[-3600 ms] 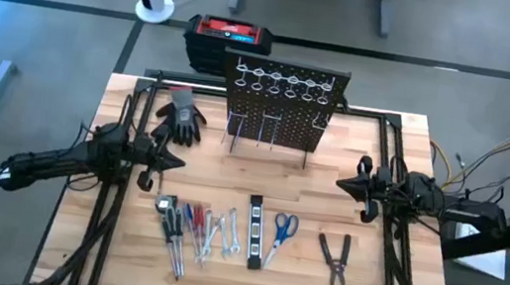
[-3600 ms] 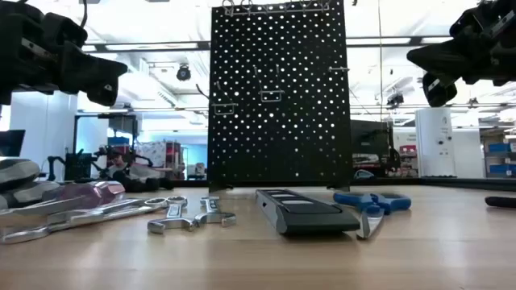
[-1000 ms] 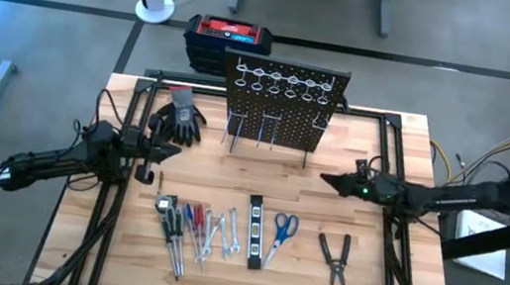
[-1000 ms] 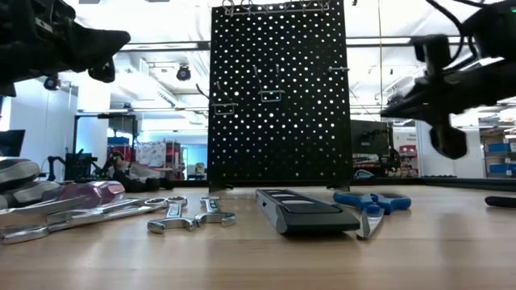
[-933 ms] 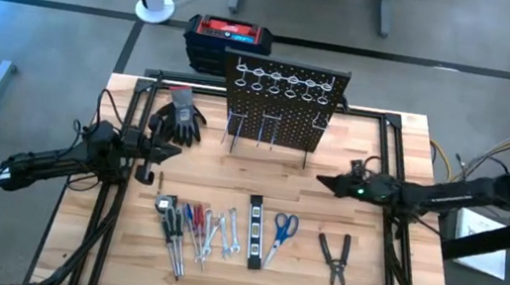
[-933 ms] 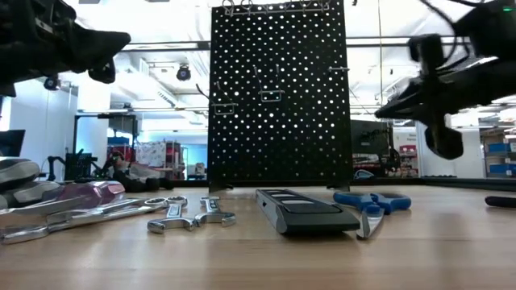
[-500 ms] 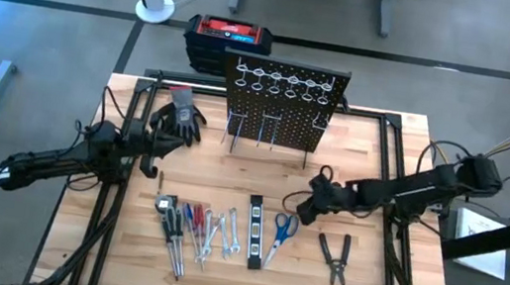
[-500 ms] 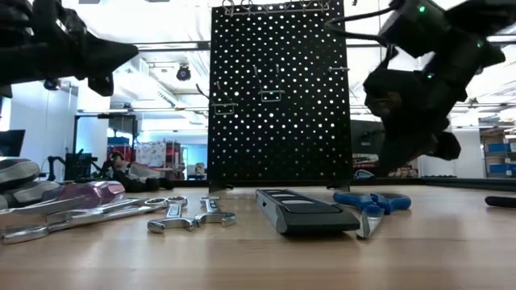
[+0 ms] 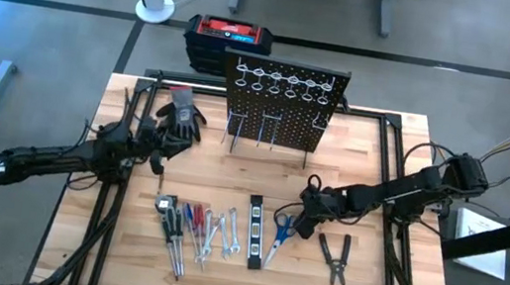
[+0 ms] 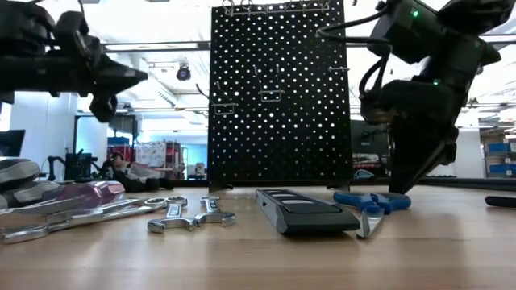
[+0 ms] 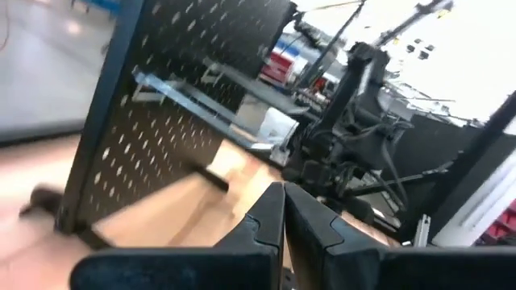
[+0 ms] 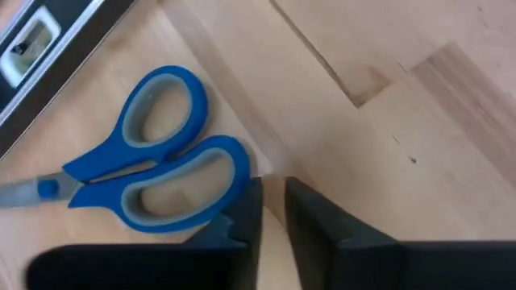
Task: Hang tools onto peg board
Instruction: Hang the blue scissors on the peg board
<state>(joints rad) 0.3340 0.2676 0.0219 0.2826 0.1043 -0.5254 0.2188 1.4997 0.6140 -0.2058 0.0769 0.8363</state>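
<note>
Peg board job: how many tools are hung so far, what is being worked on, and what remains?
Done: nothing; the peg board has only bare hooks. In hand: the right gripper is low over the table beside the blue scissors, fingers slightly apart, holding nothing. The left gripper hangs shut near the gloves. Left: scissors, screwdrivers, wrenches, level and pliers, all on the table.

Pale wood table [image 9: 389, 151], glossy blue plastic scissors [image 12: 161, 173]

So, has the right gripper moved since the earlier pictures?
Yes. In the high view the right gripper has travelled from near the table's right edge inward and toward the front, away from the peg board, to the blue-handled scissors.
</note>
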